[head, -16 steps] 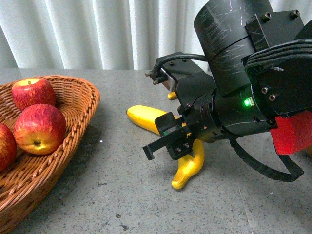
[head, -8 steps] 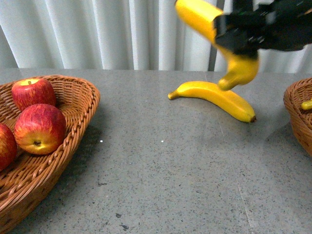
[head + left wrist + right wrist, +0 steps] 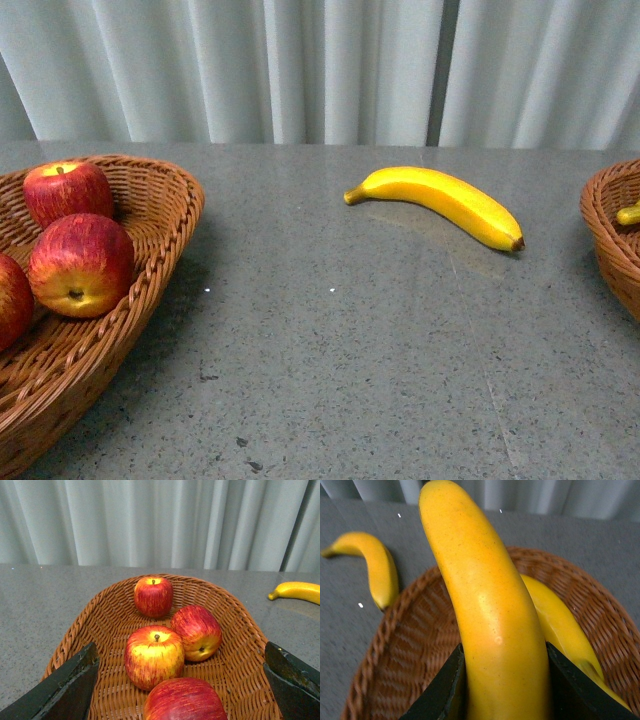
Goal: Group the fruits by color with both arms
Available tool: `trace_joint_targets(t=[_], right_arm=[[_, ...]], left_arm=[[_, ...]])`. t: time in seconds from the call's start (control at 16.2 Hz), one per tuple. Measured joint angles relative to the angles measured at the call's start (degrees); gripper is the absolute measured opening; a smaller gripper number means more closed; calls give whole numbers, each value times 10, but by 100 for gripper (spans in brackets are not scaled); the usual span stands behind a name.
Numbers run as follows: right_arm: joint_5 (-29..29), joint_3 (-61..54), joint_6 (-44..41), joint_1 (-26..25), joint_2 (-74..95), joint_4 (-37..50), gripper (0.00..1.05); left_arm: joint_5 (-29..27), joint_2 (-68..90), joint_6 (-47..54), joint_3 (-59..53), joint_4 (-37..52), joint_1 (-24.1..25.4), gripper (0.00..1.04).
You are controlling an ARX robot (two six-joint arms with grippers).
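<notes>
My right gripper (image 3: 506, 685) is shut on a yellow banana (image 3: 485, 605), held above a woven basket (image 3: 405, 645) in which another banana (image 3: 561, 625) lies. A third banana (image 3: 440, 198) (image 3: 372, 565) rests on the grey table, right of centre in the front view. My left gripper (image 3: 181, 680) hangs open over the left basket (image 3: 100, 625), which holds several red apples (image 3: 154, 655) streaked yellow. In the front view three apples (image 3: 82, 262) show in that basket (image 3: 150, 290). Neither arm appears in the front view.
The right basket's rim (image 3: 605, 235) shows at the front view's right edge, with a banana tip (image 3: 628, 213) inside. A pale pleated curtain (image 3: 320, 70) hangs behind the grey table (image 3: 330, 360).
The right arm lifted a banana off the table, carried it up and to the right, and has left the front view. One banana stays on the table.
</notes>
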Motion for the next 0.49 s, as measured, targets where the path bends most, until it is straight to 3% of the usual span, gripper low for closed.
trace_joint_targets(t=[0.18,0.31,0.49], right_arm=[[-25,-52,-79,-76,-15,-40,38],[-36,-55,-115,-88,-27,-69,38],[-46,-50,-132,-86,-58,-91,70]], left_arm=[[0,0,0,0,0,0,98],[0,0,0,0,0,0,98],[0,0,0,0,0,0,98]])
